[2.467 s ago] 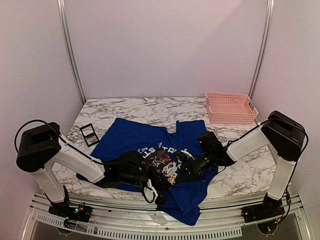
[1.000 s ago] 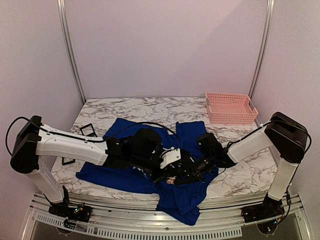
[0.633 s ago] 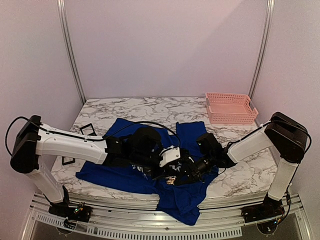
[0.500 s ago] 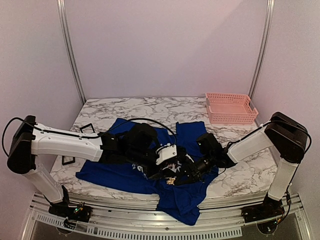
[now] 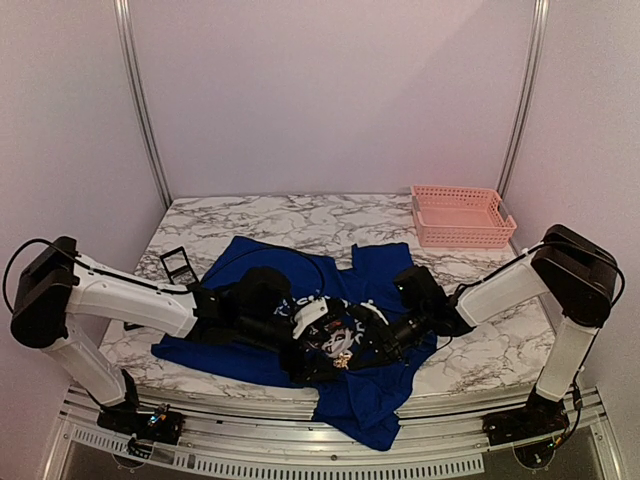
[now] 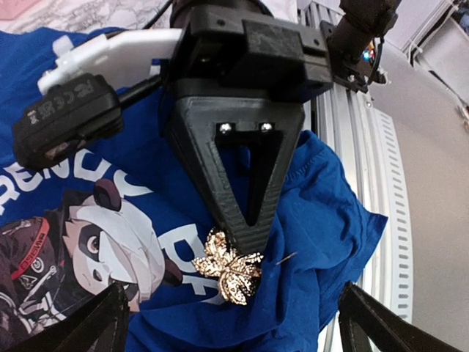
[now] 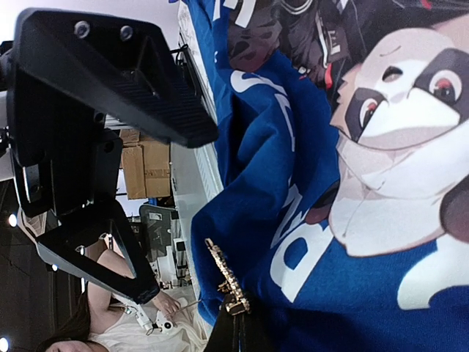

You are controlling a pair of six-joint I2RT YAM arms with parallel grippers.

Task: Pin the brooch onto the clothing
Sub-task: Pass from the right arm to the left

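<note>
The clothing (image 5: pixel 250 268), a royal-blue T-shirt, lies rumpled on the marble table with its panda print (image 6: pixel 110 235) facing up. A gold leaf-shaped brooch (image 5: pixel 343 359) (image 6: pixel 227 270) sits on a raised fold just below the print. My right gripper (image 5: pixel 360 348) (image 6: pixel 248 233) (image 7: pixel 238 331) is shut on the brooch (image 7: pixel 226 282). The bare pin tip (image 6: pixel 287 258) pokes out of the fabric beside it. My left gripper (image 5: pixel 316 355) (image 6: pixel 234 328) stands wide open, a finger on either side of the brooch and touching nothing. Its fingers (image 7: pixel 124 84) show at the left of the right wrist view.
A pink basket (image 5: pixel 462 215) stands at the back right of the table (image 5: pixel 300 212). A small black frame (image 5: pixel 180 268) lies at the left beside the shirt. The shirt's hem hangs over the metal rail (image 5: pixel 300 466) at the near edge.
My left gripper has opened from nearly shut to wide and risen a little over the shirt. The right gripper stays shut on the brooch in the same place.
</note>
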